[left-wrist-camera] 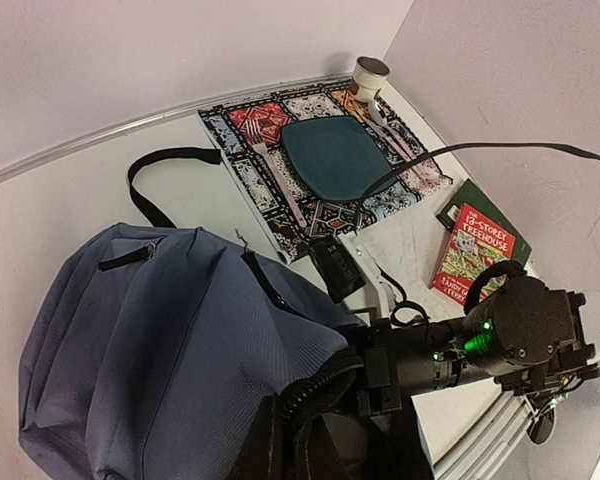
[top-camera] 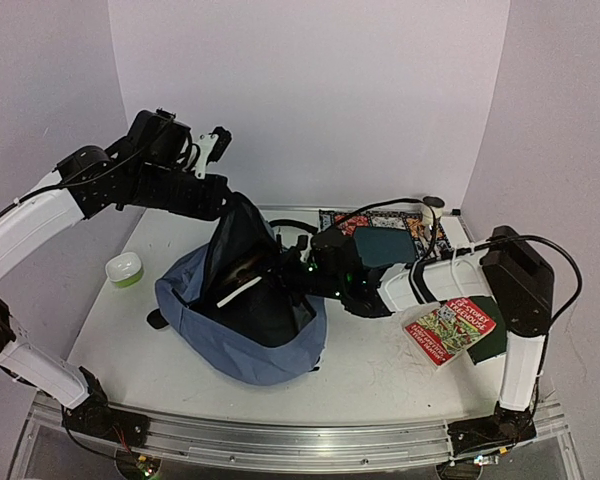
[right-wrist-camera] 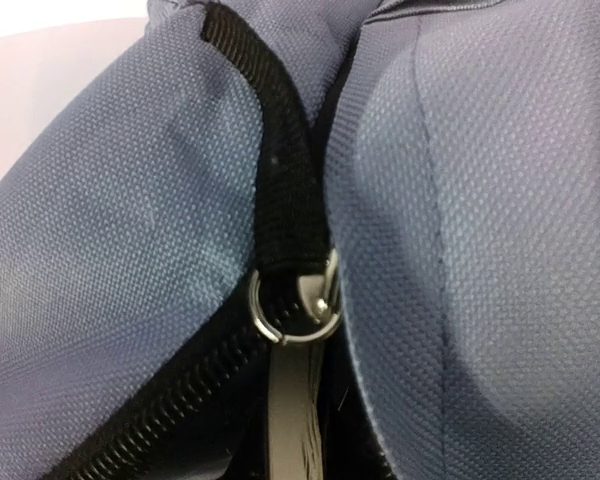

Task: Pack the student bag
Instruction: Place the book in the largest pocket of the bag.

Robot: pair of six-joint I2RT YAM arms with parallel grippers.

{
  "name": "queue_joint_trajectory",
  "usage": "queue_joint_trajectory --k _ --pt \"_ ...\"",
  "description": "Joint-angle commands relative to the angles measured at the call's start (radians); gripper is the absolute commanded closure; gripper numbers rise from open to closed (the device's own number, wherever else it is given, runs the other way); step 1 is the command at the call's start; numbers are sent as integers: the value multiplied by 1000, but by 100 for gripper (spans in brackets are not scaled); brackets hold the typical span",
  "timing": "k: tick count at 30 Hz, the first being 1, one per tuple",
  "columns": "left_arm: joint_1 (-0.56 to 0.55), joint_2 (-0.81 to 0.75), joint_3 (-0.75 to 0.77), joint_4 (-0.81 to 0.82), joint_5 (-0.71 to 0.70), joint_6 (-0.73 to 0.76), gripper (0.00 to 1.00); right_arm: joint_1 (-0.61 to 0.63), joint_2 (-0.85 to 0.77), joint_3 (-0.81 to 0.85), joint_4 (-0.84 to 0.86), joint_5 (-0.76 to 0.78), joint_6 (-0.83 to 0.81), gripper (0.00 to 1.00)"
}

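The slate-blue student bag lies open at the table's middle, its black inside showing. My left gripper is shut on the bag's upper rim and holds the flap lifted. My right gripper reaches into the bag's mouth from the right, and its fingers are hidden by the fabric. In the left wrist view the bag fills the lower left and the right arm enters its opening. The right wrist view shows only bag fabric, the black zip and a metal ring pull.
A patterned mat at the back holds a dark teal plate and a fork. A jar stands behind it. A red book and a dark green book lie at the right. A green-and-white tub sits at the left.
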Motion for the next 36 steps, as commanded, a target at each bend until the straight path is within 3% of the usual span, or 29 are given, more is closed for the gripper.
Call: queue_joint_trajectory --k 1,10,18,21,25,36 --pt "-1 -49 46 115 52 1 100 -8 42 85 116 -9 12 100" --pt "-1 -72 28 115 20 39 100 -32 157 193 -136 -42 -52 99" --pt "-1 -107 -55 105 -68 60 100 -52 153 276 -389 -3 -190 82" --pt "-1 -112 -76 102 -88 62 100 -52 153 320 -464 11 -241 68" --pt "-1 -103 -92 99 -121 65 100 -52 131 347 -516 44 -295 65" --pt "1 -39 -149 101 -218 43 100 -52 22 334 -661 126 -423 43"
